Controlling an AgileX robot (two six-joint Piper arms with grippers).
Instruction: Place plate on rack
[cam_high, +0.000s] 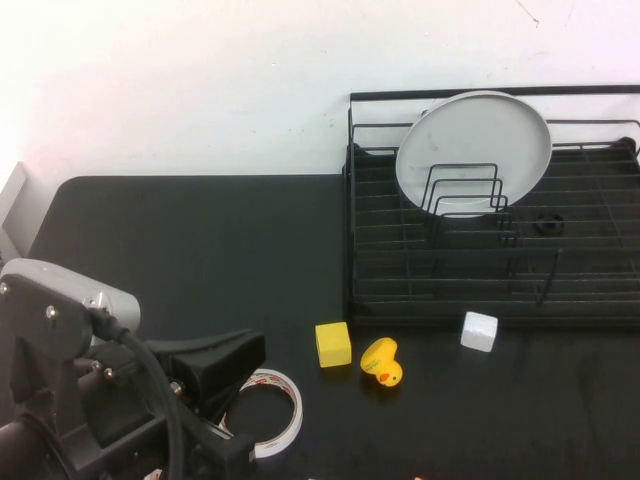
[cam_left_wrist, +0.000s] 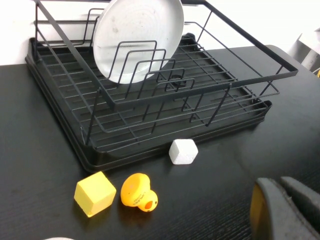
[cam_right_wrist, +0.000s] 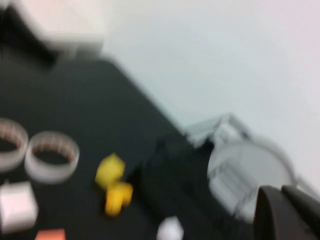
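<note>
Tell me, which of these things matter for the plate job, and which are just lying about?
Job things: the plate, standing among the dividers of the rack; left hand, raised over the near left; right hand, off the high view.

Lying about: yellow cube, rubber duck, white block, tape roll.

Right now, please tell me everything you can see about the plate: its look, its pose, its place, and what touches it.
The plate is round, shallow and pale grey-green with a raised rim and faint specks; it looks ceramic. It stands on edge in the rack, tilted back toward the high rear rail, its lower part held between the upright wire dividers. Only the rack touches it. The left pincer is high above the table's near left; the right pincer shows only in its wrist view; neither is at the plate.
</note>
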